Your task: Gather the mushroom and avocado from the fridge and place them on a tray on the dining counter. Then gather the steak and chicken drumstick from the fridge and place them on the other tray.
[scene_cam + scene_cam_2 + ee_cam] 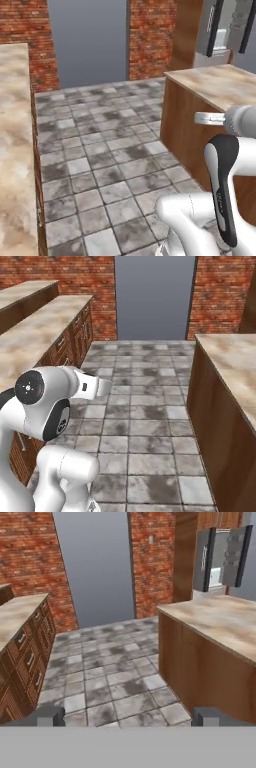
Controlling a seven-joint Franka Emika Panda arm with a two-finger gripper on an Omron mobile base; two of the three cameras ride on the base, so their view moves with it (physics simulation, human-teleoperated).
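While the arm is standing between two worktops, the tool (128,716) is looking along the grey tiled floor (107,672), its fingertips (47,716) spread wide and grasping nothing. On the left a worktop with drawers (27,657) is running along. On the right a wooden-fronted worktop (220,624) is standing, and behind it the fridge (222,559), seemingly with doors open.

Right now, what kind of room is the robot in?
Most likely a kitchen: marble-look counter on wooden cabinets, a drawer unit along the other side, and a grey fridge with its doors open at the back.
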